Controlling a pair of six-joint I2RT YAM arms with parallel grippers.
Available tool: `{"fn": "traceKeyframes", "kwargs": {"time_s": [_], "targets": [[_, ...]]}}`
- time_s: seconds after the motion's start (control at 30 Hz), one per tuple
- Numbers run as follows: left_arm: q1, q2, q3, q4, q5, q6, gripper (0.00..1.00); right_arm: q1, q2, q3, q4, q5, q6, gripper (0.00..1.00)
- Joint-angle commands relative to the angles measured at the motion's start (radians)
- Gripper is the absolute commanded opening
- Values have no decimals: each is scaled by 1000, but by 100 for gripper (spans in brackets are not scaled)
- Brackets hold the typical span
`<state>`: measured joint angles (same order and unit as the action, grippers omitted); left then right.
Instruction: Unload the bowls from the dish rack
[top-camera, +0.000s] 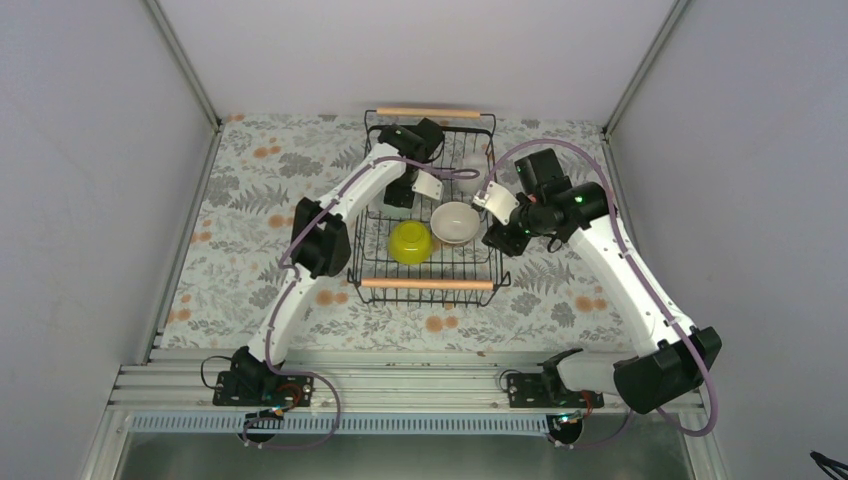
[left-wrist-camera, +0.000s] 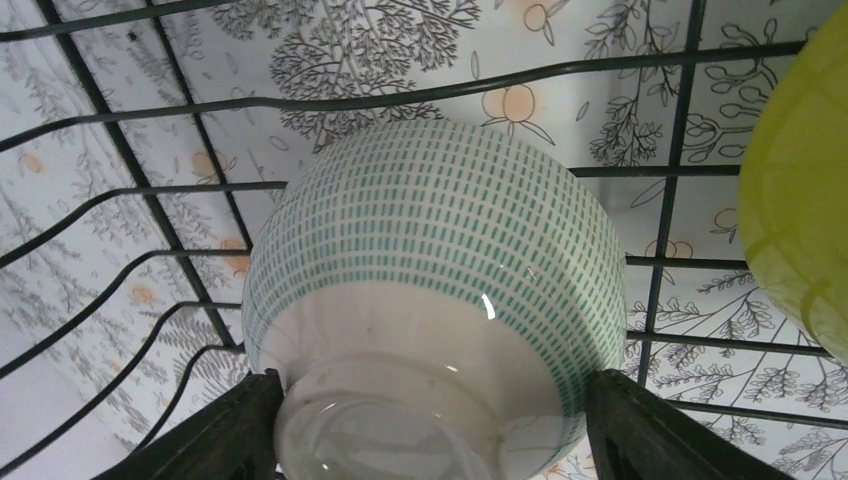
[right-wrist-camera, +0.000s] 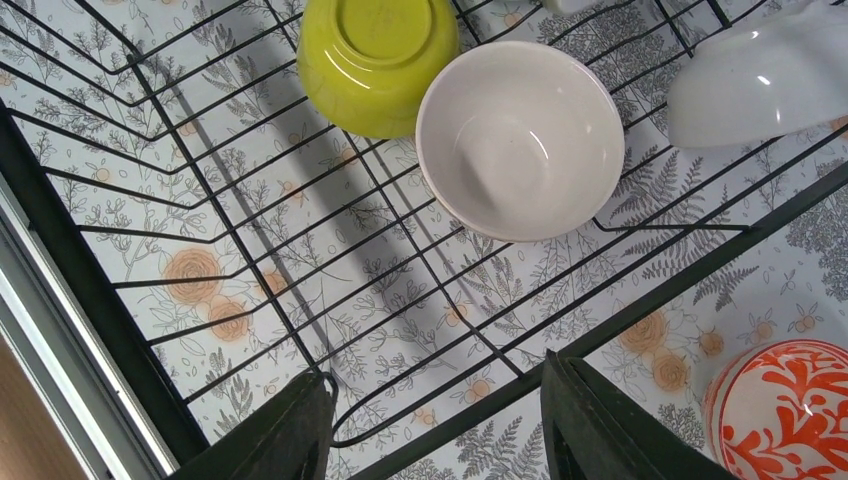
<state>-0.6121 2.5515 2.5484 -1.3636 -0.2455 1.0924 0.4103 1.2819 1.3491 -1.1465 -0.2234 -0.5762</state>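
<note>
The black wire dish rack (top-camera: 427, 284) stands mid-table. Inside it, my left gripper (left-wrist-camera: 435, 385) is closing on an upside-down white bowl with teal dashes (left-wrist-camera: 440, 220), one finger at each side near its foot. My left gripper (top-camera: 402, 195) hides that bowl in the top view. A yellow-green bowl (top-camera: 410, 242) lies upside down, a plain white bowl (top-camera: 455, 222) sits upright beside it, and another white bowl (right-wrist-camera: 760, 80) rests further back. My right gripper (right-wrist-camera: 435, 400) hangs open over the rack's right rim (right-wrist-camera: 640, 310), holding nothing.
An orange-patterned bowl (right-wrist-camera: 780, 410) sits on the flowered table outside the rack, near my right gripper. Grey walls close in the table on the left, right and back. The arm bases stand along the near rail.
</note>
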Motion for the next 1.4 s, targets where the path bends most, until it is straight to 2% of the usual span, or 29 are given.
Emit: {"fn": "traceKeyframes", "kwargs": {"time_s": [0.0, 0.1, 0.83, 1.27, 1.37], "targets": [[12, 19, -37, 7, -12, 8, 69, -8, -19, 11, 4, -17, -17, 52], [8, 14, -25, 7, -12, 7, 63, -10, -18, 10, 4, -18, -16, 52], [9, 24, -14, 8, -60, -9, 41, -21, -32, -1, 6, -23, -21, 50], [-3, -15, 78, 10, -129, -27, 39, -27, -33, -17, 57, -46, -5, 49], [-4, -40, 67, 31, -142, -34, 38, -31, -45, -17, 75, -81, 0, 51]]}}
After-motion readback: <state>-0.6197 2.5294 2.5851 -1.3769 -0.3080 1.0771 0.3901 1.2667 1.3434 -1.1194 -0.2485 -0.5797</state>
